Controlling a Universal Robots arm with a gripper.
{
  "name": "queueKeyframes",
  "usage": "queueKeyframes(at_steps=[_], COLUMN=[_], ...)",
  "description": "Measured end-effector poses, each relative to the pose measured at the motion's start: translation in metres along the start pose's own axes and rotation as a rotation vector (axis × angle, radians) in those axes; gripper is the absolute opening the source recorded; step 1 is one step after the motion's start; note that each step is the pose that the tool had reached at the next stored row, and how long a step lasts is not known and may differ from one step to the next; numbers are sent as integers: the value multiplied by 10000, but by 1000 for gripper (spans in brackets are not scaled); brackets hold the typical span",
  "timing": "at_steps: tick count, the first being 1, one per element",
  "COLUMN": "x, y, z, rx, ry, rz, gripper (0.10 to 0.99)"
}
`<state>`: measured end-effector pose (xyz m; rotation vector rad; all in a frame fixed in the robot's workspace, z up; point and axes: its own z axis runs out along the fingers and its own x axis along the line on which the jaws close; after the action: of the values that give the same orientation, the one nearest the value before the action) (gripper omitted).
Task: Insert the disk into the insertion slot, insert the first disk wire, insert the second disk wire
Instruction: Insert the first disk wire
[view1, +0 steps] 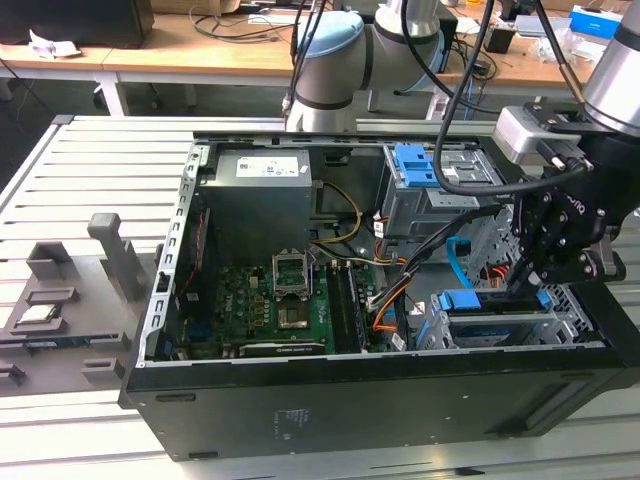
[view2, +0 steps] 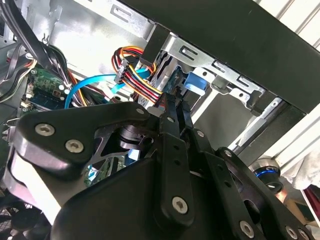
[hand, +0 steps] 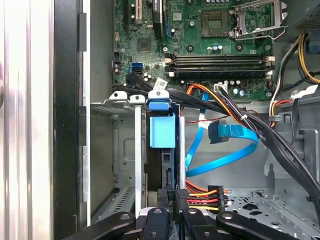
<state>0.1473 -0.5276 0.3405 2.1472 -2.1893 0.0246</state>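
I see the gripper (view1: 522, 288) low over the near corner of the open computer case (view1: 350, 400), on the exterior view's right. The disk (hand: 162, 131) sits inside the insertion slot (hand: 125, 150), and its blue bracket is flush with the bay's front edge. In both wrist views the fingers (hand: 167, 187) are drawn almost together. They pinch the black plug of the power wire (hand: 205, 196), with its red, yellow and orange strands, right against the disk's rear edge. The blue data cable (hand: 225, 160) loops loose beside it, its plug hanging free near the motherboard (hand: 215, 30).
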Motion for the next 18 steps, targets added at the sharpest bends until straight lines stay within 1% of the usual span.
queueKeyframes(at_steps=[2, 7, 14, 17, 18], x=[-1, -3, -16, -13, -12], y=[-13, -16, -15, -15, -16], z=[3, 18, -9, 7, 27], rx=[0, 1, -1, 0, 0], ry=[6, 7, -5, -5, -4], rz=[1, 0, 8, 8, 8], gripper=[169, 169, 169, 169, 169])
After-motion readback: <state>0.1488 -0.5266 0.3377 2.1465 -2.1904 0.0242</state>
